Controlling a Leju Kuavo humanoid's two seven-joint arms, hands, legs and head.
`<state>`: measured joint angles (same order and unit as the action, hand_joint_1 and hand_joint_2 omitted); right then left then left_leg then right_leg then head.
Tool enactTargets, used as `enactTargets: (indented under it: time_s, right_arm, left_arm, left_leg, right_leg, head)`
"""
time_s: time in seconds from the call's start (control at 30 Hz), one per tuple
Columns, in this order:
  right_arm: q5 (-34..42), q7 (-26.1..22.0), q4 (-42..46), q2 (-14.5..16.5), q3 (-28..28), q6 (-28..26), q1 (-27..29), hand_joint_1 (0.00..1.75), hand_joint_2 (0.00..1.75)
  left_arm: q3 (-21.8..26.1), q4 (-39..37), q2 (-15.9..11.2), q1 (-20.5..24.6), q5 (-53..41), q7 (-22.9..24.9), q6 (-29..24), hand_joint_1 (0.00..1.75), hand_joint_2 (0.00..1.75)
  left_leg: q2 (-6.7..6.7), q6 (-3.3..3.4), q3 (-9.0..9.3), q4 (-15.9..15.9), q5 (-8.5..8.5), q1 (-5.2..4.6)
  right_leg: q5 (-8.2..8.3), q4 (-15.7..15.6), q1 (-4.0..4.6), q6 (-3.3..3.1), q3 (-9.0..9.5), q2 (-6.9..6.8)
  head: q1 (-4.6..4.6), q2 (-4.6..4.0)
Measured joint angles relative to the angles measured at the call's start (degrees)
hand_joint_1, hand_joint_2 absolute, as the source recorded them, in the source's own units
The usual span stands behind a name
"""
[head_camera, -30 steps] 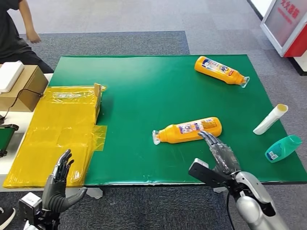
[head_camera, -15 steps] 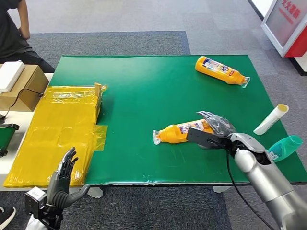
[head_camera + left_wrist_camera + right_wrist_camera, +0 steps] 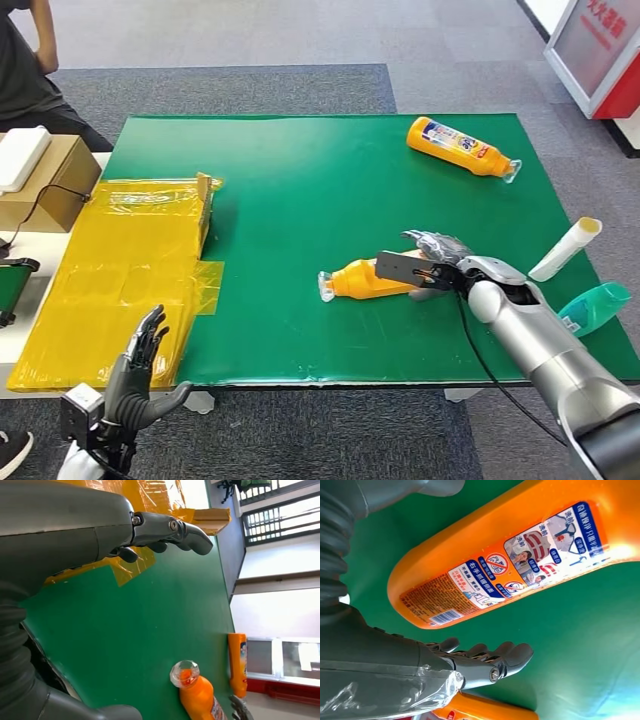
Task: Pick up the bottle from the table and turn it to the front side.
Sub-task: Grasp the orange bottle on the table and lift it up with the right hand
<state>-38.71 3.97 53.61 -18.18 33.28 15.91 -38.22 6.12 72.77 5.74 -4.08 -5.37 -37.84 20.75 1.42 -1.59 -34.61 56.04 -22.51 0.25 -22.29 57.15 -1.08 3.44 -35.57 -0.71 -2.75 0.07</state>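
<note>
Far left, a person point(image 3: 26, 60) in dark clothes sat beyond the table's corner. A cardboard box point(image 3: 49, 180) stood at the left edge with a white device point(image 3: 21, 157) on top and a black cable trailing off it. Just right of the box, a yellow plastic sheet point(image 3: 121, 275) covered the left end of the table, one flap standing up at its far right corner.

The left hand point(image 3: 140, 375) was held at the near table edge, off the surface, fingers point(image 3: 181, 530) spread and holding nothing.

The green mat point(image 3: 302, 200) covered the rest of the table. Near its centre-right the orange bottle point(image 3: 370, 278) lay on its side, clear cap pointing left. In the right wrist view its label point(image 3: 523, 560) faced the camera with barcode and small printed pictures. The right hand point(image 3: 434, 262) lay over the bottle's base end, thumb on the near side and fingers on the far side; the hand was open, with gaps between it and the bottle. The bottle rested on the mat.

A second orange bottle point(image 3: 460, 146) lay at the far right of the mat, cap to the right, well apart from the hand. At the right edge lay a white tube point(image 3: 564, 248), and just nearer, a teal bottle point(image 3: 590, 308). A red and white sign point(image 3: 600, 50) stood on the floor at the far right.
</note>
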Motion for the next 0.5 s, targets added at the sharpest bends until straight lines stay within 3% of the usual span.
enactTargets:
  time_s: [0.5]
  right_arm:
    - [-0.1, -2.9, -15.4, 4.1, 5.2, 0.2, -6.9, 0.00, 1.75]
  left_arm:
    - [-1.0, -2.2, -0.7, 0.7, 0.7, -0.2, -0.7, 0.00, 1.75]
  left_leg:
    - [-0.03, 0.01, -0.01, 0.0, 0.02, 0.00]
  right_leg:
    - [0.00, 0.0, 0.00, 0.00, -0.01, -0.03]
  head:
    - [-0.01, 0.00]
